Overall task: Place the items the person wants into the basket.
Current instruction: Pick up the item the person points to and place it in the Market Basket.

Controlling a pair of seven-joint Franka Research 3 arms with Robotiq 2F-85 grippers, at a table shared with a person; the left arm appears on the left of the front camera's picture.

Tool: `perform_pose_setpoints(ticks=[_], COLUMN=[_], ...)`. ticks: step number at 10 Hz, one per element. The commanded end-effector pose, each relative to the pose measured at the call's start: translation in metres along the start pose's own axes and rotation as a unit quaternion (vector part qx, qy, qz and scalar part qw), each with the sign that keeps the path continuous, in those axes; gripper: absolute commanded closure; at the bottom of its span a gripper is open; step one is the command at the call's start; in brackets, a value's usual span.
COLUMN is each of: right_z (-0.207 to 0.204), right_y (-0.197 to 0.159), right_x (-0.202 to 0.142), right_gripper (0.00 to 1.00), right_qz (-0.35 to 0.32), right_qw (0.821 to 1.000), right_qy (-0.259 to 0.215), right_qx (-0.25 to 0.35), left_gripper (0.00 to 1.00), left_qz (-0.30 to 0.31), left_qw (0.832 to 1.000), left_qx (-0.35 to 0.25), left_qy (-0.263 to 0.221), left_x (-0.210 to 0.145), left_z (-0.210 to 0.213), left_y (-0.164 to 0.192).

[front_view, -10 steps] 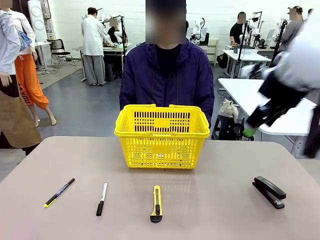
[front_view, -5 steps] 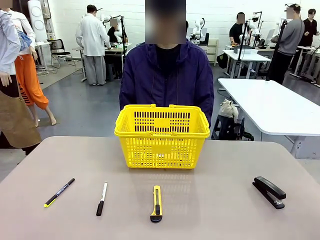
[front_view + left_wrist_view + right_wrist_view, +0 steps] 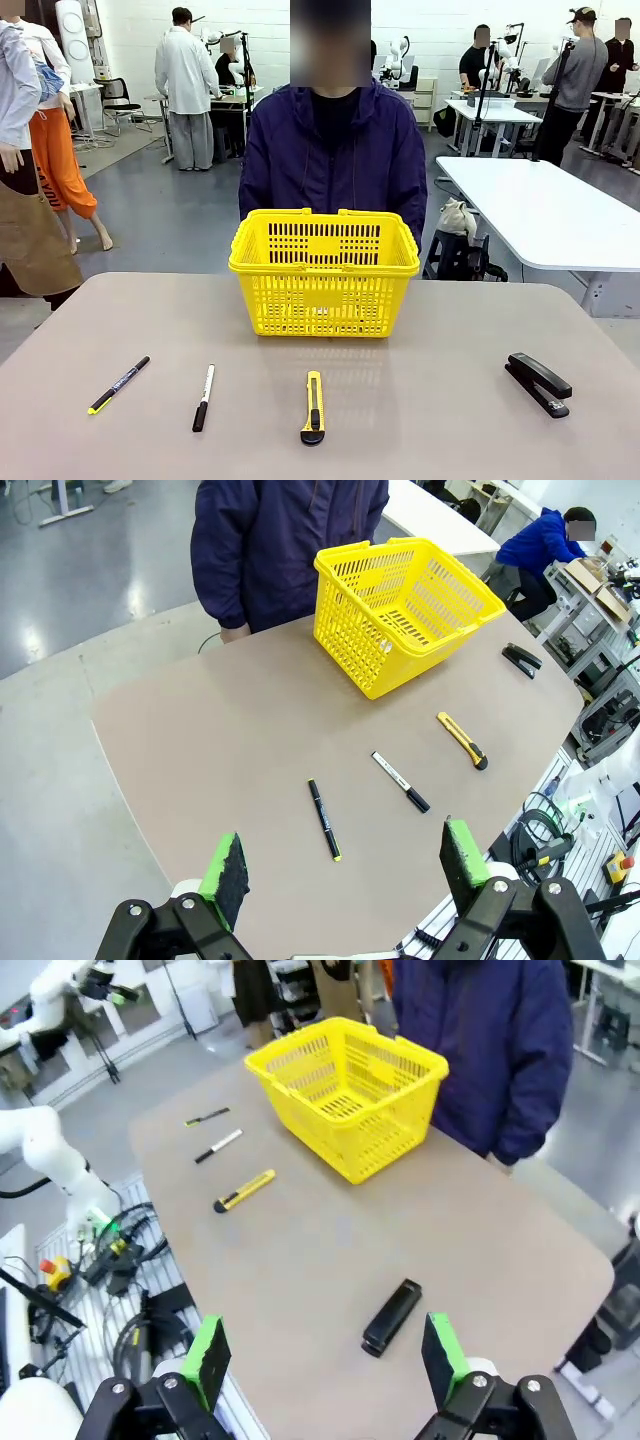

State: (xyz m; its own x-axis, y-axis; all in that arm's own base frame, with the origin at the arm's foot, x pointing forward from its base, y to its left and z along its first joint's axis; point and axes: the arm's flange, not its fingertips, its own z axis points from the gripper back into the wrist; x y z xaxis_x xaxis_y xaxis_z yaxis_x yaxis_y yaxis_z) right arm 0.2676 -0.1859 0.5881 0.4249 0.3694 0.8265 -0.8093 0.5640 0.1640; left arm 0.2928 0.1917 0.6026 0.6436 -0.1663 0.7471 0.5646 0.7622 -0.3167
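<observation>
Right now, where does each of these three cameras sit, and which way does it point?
Front view: fixed on the robot's side, facing across the basket at the person.
Left wrist view: on the left arm, high, looking down past the pen; open left pincer at bottom.
Right wrist view: on the right arm, high, looking down past the stapler; open right pincer at bottom.
Shared: all three see basket, person and stapler.
</observation>
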Motion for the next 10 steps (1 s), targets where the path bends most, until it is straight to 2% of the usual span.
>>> perform_pose_setpoints(ticks=[1, 2, 3, 10], right_z=[-0.019, -0.025, -0.006, -0.006], right_y=[-0.008, -0.007, -0.007, -0.007], right_x=[0.003, 0.006, -0.002, -0.002], right_gripper=[0.00, 0.00, 0.00, 0.00], right_qz=[0.002, 0.003, -0.004, -0.004], right_qw=[1.000, 1.000, 1.000, 1.000], right_qy=[0.007, 0.003, 0.011, 0.011], right_qx=[-0.016, -0.022, -0.006, -0.006], left_gripper=[0.00, 0.00, 0.00, 0.00], left_qz=[-0.007, -0.007, -0.007, -0.007], left_qw=[1.000, 1.000, 1.000, 1.000], left_qx=[-0.006, -0.006, -0.006, -0.006], left_qy=[-0.008, -0.008, -0.008, -0.008], left_x=[-0.001, -0.001, -0.001, -0.001], left_z=[0.000, 0.000, 0.000, 0.000], left_y=[0.000, 0.000, 0.000, 0.000])
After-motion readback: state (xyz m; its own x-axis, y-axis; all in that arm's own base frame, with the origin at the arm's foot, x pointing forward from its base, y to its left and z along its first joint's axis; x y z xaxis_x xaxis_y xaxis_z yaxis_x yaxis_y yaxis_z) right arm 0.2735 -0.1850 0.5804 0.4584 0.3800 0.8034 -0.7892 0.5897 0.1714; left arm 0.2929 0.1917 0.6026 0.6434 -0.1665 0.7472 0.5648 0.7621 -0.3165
